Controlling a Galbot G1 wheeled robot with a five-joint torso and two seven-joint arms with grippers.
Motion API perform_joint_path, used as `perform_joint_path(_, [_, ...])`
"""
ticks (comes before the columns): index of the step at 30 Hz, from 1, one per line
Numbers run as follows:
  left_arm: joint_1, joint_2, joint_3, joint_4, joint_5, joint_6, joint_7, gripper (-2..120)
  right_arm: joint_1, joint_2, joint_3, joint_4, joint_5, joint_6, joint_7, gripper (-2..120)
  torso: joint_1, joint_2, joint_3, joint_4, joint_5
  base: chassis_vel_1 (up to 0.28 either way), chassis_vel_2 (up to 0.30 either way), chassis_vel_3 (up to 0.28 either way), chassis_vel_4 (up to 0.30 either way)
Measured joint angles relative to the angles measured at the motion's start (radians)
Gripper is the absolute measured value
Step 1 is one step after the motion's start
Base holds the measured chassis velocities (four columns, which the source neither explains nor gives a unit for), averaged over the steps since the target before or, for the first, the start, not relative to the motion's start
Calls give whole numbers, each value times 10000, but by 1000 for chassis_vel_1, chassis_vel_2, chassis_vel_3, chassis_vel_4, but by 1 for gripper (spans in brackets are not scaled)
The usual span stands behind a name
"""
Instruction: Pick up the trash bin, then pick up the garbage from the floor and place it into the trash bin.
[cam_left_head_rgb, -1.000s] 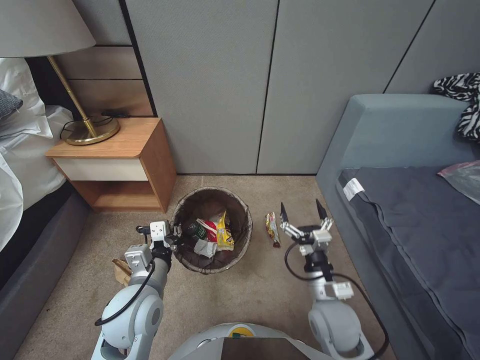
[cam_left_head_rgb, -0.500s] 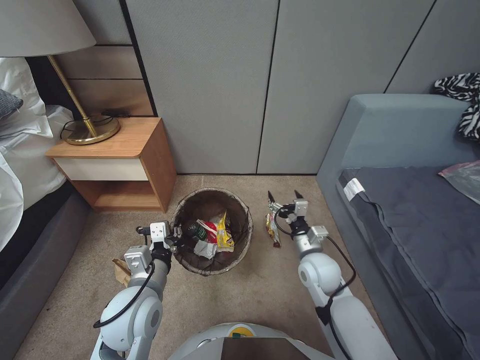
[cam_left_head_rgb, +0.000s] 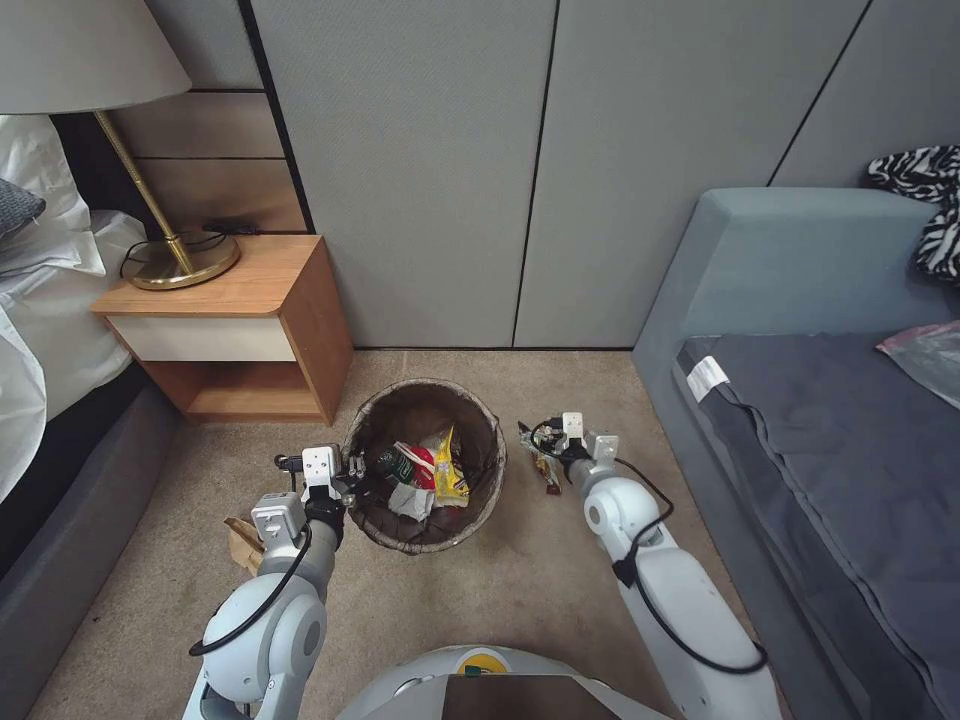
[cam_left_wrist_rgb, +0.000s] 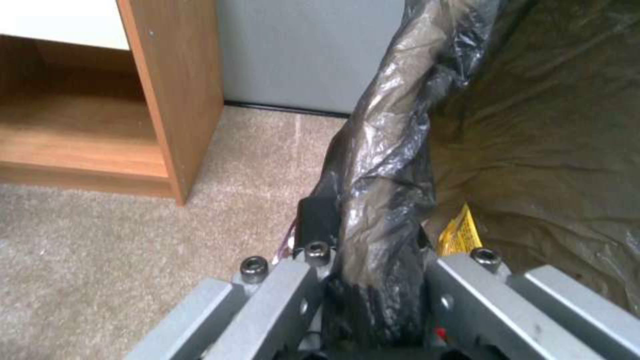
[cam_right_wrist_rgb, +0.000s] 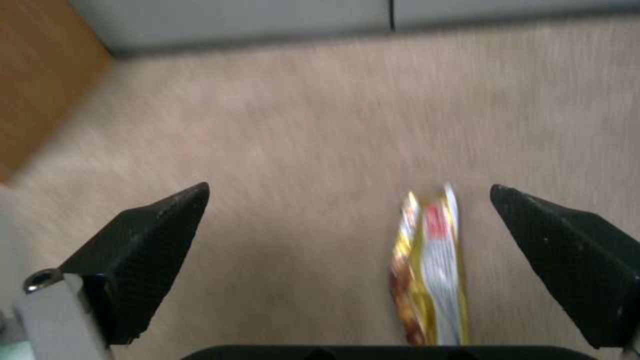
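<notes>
Nearest you, your left gripper (cam_left_head_rgb: 345, 478) is clamped on the bag-lined rim of the trash bin (cam_left_head_rgb: 487, 480), which stands on the carpet (cam_left_head_rgb: 520, 570) holding wrappers. Beyond, your right gripper (cam_right_wrist_rgb: 347, 250) hangs low with its fingers spread wide, a yellow-red snack wrapper (cam_right_wrist_rgb: 430, 270) lying on the floor between them.

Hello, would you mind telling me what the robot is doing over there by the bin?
It is tidying litter off the carpet. The left gripper is shut on the rim of the trash bin, which already holds some wrappers and a bottle. The right gripper is low over the floor, open, with a snack wrapper lying between its fingers but not yet gripped.
</notes>
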Motion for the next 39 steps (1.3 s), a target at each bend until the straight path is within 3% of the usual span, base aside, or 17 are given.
perform_joint_path(1, [0,0,0,0,0,0,0,2,0,0,0,0,0,0,0,100,0,0,0,0,0,0,0,0,0])
perform_joint_path(4, [53,5,3,0,24,-46,8,2,701,198,-190,-1828,-315,-247,-179,100,0,0,0,2,1,0,0,0,0])
perform_joint_path(8, [66,5,-6,41,24,-75,8,2,903,270,-342,-2603,-730,-53,-394,100,0,0,0,0,1,0,0,0,0])
perform_joint_path(39, [163,-41,-9,71,48,-174,18,2,1743,664,-227,-5381,-2081,1201,-880,100,0,1,0,1,0,0,0,0,0])
